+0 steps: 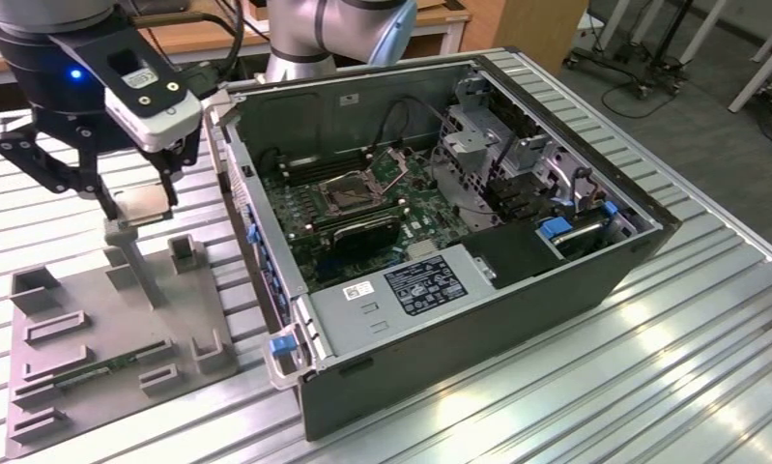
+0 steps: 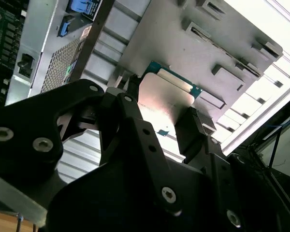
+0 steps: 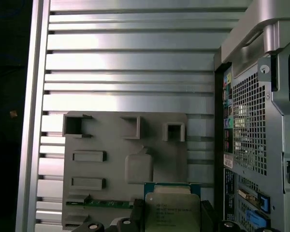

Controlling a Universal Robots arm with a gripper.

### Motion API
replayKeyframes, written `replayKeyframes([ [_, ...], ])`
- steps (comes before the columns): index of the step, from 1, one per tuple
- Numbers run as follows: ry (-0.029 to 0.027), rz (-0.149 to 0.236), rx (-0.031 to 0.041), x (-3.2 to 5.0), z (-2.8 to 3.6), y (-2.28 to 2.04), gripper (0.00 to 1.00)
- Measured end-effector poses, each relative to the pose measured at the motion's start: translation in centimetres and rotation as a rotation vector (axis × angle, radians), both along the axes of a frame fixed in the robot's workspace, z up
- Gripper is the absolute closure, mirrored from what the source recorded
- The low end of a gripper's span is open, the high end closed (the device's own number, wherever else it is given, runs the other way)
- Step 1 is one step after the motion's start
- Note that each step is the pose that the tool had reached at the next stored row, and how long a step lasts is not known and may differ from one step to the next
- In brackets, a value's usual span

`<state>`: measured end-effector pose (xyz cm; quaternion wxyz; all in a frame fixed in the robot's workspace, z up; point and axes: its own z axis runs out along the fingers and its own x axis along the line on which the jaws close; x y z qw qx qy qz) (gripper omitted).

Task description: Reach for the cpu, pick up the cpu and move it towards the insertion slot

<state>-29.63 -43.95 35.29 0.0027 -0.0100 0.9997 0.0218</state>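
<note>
End effector clamped on opposite edges of chip, lifted clear of grey tray near table's edge; light, stiff, fragile underside, edge grip apt.

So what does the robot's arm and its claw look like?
The claw is made of black metal bars linked like a skeleton, with silver bolt heads showing in the second wrist view. Above it sits a black block with a small blue light, and a silver and black box with little round dots is fixed to its side. Behind, the arm is round, silver-grey, with a light blue cap.
</note>
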Motion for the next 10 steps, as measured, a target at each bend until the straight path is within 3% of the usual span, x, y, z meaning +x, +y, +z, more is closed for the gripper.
replayKeyframes([
  [10,0.0,0.0,0.0,2.87,0.0,0.0,0.46],
])
